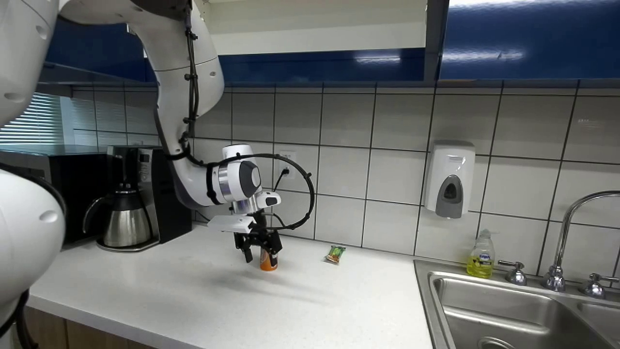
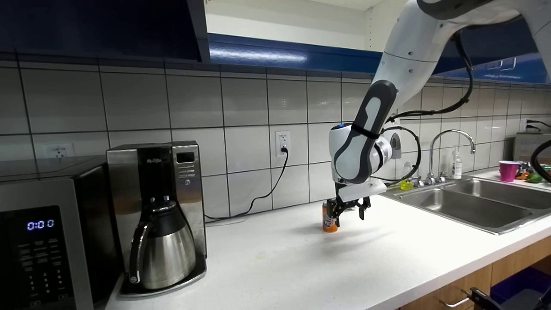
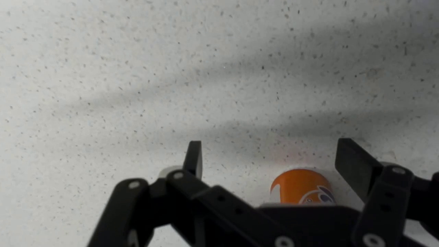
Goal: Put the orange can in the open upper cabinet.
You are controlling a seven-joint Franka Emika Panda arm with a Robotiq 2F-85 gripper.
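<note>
Pale desk (image 2: pixel 275 267), far tiled wall (image 1: pixel 346 169); the tool (image 2: pixel 349 218) hangs spread wide near the upright orange can (image 2: pixel 329 222), likely to straddle it.

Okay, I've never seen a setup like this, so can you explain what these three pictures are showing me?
That's a white robot arm. Two pictures come from cameras outside it, looking over a kitchen counter from different places; the third comes from a camera on its wrist, looking down past its black fingers. On the counter are a microwave, a coffee maker, a small green packet and an orange can standing upright; a sink is set into it. Above is an open upper cabinet, where the can is meant to go. Nothing is held: the fingers are spread apart, close to the can.
</note>
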